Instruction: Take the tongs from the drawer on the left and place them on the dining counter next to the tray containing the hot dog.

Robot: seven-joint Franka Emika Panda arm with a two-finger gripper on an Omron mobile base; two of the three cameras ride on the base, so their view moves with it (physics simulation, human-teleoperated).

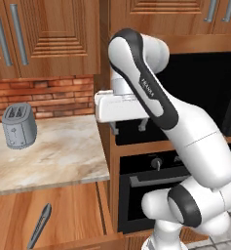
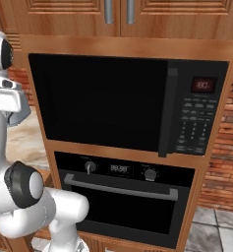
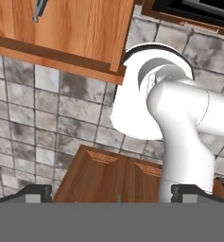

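Note:
The drawer stands pulled open under the small marbled counter, at the lower left of the left base view. The dark grey tongs lie inside it on the wooden bottom, running lengthwise. My gripper hangs well above and to the right of the drawer, in front of the oven column, fingers pointing down. It is open with nothing between the fingers. The hand view looks straight down past the wide-apart fingertips; the drawer crosses its top, with one end of the tongs at the edge. The dining counter, tray and hot dog are out of view.
A grey toaster stands on the small marbled counter. A black microwave sits over a built-in oven straight ahead. Grey tiled floor lies below, with a wooden cabinet panel under the hand.

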